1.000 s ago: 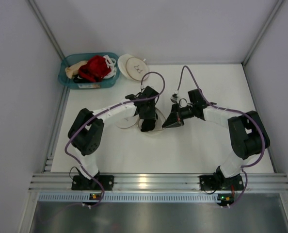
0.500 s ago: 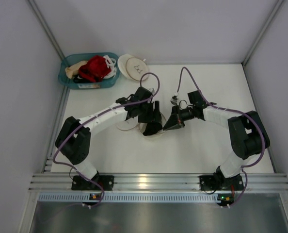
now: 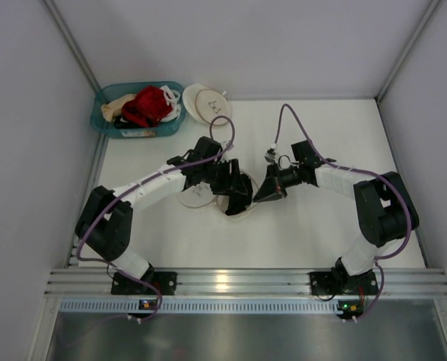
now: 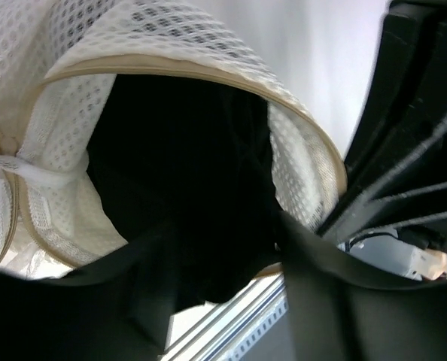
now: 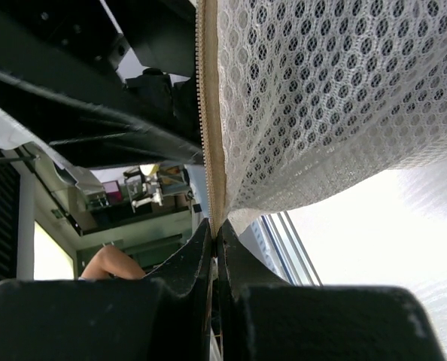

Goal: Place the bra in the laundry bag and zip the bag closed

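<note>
Overhead view of a white surface, with two robot arms seen meeting at its centre over the laundry bag. The bag is a round cream-white mesh bag that lies on the surface between the two arms and is largely covered by them.

The right gripper is closed on the bag's rim. In the right wrist view the tan zip tape is pinched between the two dark fingers, and honeycomb mesh is spread out above them.

The left gripper is pointed into the bag's mouth. In the left wrist view its fingers are seen as blurred dark shapes standing apart, with a strip of light between them. Whether any fabric is caught by them cannot be told.

The bra, black, is seen inside the bag, where most of the opening framed by the tan rim is filled by it. Its lower edge reaches down to the fingers.

At the far left corner a teal basket is placed, with a red garment and a beige garment piled in it. Just beside the basket a second round bag with a tan-rimmed lid is set.
</note>
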`<state>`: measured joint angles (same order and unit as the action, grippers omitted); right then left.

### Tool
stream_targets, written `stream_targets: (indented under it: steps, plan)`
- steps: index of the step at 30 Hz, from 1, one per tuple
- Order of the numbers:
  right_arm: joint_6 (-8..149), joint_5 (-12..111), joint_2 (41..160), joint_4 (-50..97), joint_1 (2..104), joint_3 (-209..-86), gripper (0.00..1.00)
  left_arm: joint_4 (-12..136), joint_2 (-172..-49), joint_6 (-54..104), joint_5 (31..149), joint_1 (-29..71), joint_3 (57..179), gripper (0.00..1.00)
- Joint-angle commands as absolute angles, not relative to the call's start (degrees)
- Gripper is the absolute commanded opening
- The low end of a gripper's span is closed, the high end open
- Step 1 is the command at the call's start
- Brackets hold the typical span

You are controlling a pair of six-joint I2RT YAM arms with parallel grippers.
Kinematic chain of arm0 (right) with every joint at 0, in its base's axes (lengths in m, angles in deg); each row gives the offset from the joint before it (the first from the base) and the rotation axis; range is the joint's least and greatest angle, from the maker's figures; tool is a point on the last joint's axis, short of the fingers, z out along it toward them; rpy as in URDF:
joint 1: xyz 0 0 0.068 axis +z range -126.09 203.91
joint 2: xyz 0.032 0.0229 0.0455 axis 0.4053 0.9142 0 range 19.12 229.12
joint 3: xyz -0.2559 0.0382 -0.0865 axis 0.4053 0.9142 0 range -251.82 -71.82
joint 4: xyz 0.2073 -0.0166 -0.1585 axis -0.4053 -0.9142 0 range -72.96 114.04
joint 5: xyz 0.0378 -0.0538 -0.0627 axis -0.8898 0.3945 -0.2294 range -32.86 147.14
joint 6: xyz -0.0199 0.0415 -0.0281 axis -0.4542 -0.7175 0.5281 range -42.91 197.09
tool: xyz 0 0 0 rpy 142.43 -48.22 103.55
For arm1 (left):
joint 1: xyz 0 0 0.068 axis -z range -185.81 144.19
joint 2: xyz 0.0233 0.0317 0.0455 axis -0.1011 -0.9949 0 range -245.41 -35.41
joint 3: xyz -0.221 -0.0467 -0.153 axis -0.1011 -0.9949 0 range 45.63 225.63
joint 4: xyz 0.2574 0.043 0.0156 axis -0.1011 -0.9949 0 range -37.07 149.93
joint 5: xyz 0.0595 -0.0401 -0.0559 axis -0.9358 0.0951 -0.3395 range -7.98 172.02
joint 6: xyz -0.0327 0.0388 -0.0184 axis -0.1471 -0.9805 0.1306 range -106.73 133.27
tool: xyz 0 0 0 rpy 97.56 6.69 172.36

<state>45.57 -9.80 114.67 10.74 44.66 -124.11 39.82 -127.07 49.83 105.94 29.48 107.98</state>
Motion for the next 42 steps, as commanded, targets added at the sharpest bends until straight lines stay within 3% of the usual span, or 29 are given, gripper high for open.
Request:
stream_targets:
  steps: [1,7,10,11,16,26,37,38,39,42]
  plan:
    - [46.86,-10.45,114.40,11.38,44.65,-126.40,0.00,44.82,-121.99,50.63,109.18,28.65,107.95,0.64]
    - [46.95,-10.45,113.96,10.86,44.74,-126.57,0.00,44.11,-117.86,50.27,109.17,26.63,105.67,0.60]
    - [47.04,-10.36,113.69,10.68,44.65,-126.57,0.00,44.20,-116.71,50.89,111.10,24.79,103.56,0.32]
    - [47.12,-10.36,113.61,10.68,44.74,-126.57,0.00,44.29,-116.54,50.63,111.37,24.52,103.29,0.16]
    - [47.04,-10.45,113.26,10.51,44.91,-126.66,0.00,51.47,-119.86,54.22,115.23,24.34,101.71,0.00]
    - [45.46,-11.85,113.61,11.03,44.91,-128.06,0.00,56.86,-132.35,60.55,116.39,31.72,103.91,0.00]
    - [39.57,-15.01,110.01,13.67,44.83,-128.68,0.00,47.66,-143.25,56.53,93.20,31.81,111.02,0.00]
    - [38.87,-15.28,109.74,13.67,44.65,-128.86,0.00,46.32,-143.51,55.73,89.53,31.81,111.63,0.01]
    - [38.69,-15.28,109.30,13.67,44.48,-129.03,0.00,46.22,-142.99,53.64,89.32,31.46,111.55,0.11]
    - [42.10,-13.79,109.39,9.38,43.33,-129.82,0.00,45.43,-139.23,48.46,91.85,30.85,112.43,0.16]
